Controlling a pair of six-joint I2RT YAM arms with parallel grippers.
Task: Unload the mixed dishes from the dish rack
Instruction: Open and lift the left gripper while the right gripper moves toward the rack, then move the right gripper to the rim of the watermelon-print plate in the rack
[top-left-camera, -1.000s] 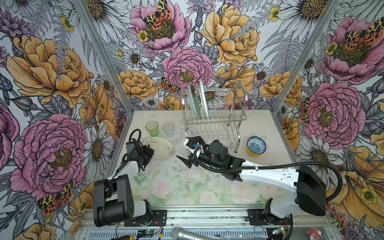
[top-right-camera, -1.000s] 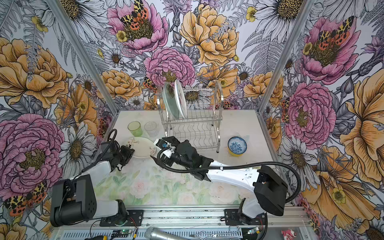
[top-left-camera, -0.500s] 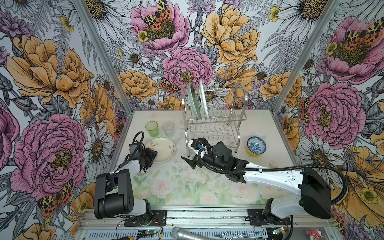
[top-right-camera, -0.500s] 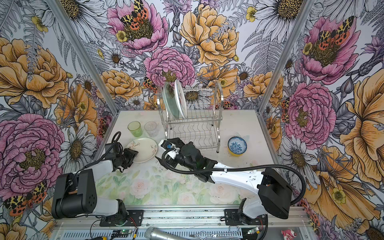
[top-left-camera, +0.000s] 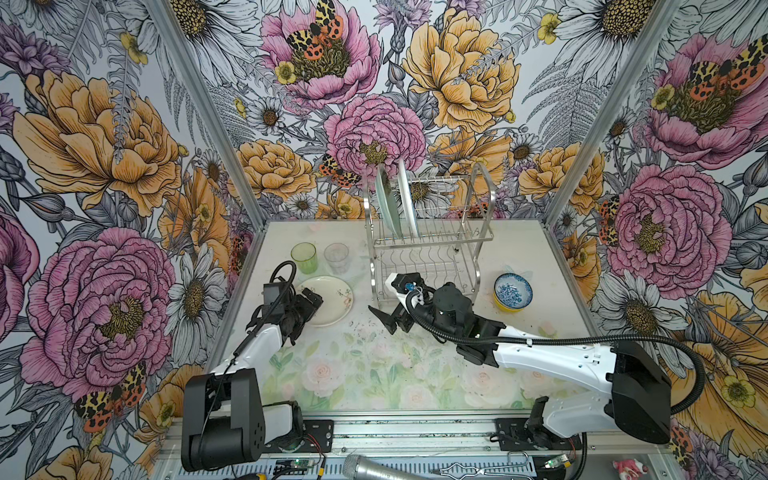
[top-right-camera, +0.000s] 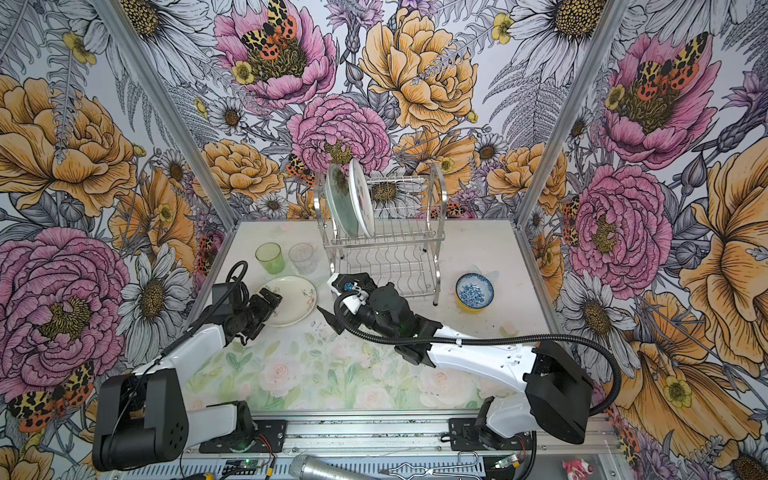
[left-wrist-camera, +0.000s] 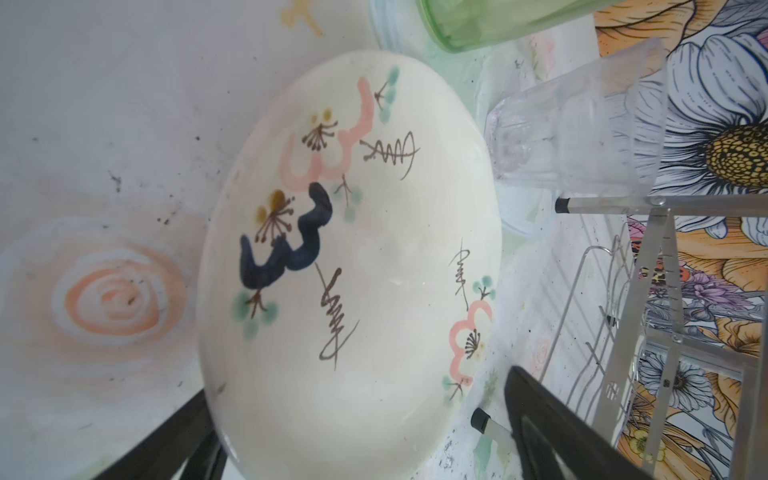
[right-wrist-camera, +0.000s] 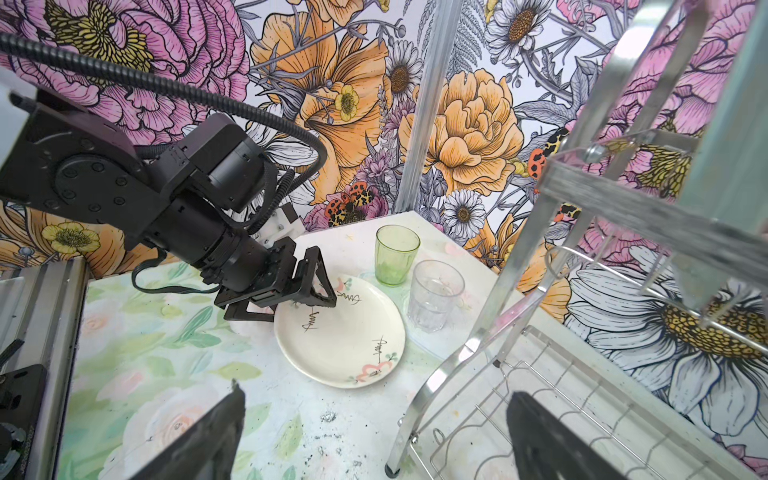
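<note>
Floral-walled counter carries cream plate, green tumbler, clear tumbler, nested bowls. Green plate, white plate left in dish rack, upright. Left tool open at cream plate's rim; right tool open, empty.

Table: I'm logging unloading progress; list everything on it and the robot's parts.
dish rack: one, chrome, back middle
rack plates: two, pale green plate, white plate, upright on upper tier
cream plate: one, pink-marked, flat left of rack
tumblers: two, green tumbler, clear tumbler, behind cream plate
bowls: two, blue-and-white bowl inside yellow bowl, right of rack
left end effector: one, black, open at cream plate's edge
right end effector: one, black, open before rack
</note>
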